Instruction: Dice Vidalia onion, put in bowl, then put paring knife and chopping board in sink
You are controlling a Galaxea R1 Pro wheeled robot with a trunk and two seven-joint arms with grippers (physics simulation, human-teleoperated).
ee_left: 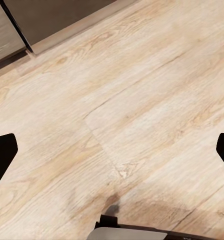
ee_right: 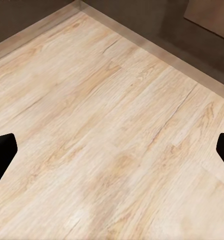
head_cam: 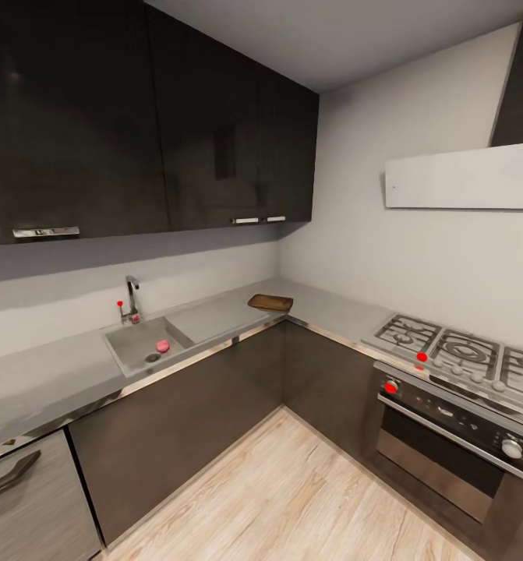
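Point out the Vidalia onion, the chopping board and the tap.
Vidalia onion point(head_cam: 162, 346), head view, middle of the pink bulb in the sink basin.
Chopping board point(head_cam: 270, 302), head view, centre of its brown top face.
Tap point(head_cam: 132, 296), head view, on its upright chrome stem.

Countertop point(head_cam: 51, 374) smooth matt grey; sink point(head_cam: 132, 343) dull steel; chopping board point(head_cam: 270, 302) brown wood; floor point(head_cam: 292, 499) pale wood-grain planks
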